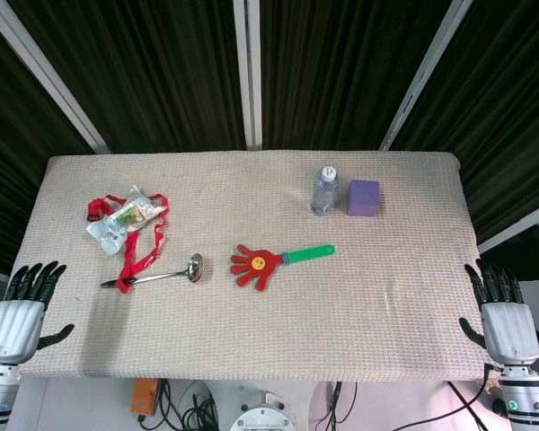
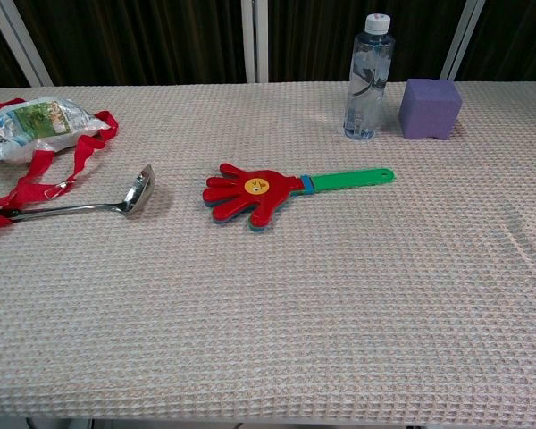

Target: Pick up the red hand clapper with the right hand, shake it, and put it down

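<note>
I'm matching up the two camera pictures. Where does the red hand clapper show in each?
Head view: red hand clapper just below centre, green handle pointing right.
Chest view: left of centre, upper half.
Shared landmark: water bottle beyond the handle's end.

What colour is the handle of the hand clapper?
Green; the handle shows best in the chest view, joined to the red hand clapper.

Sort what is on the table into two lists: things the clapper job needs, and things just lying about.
Needed for the job:
- red plastic hand clapper with green handle, lying flat mid-table
- right hand, open at the table's edge, holding nothing

Just lying about:
- clear plastic water bottle
- purple cube
- steel ladle
- plastic snack packet
- red ribbon strap
- left hand, idle
</note>
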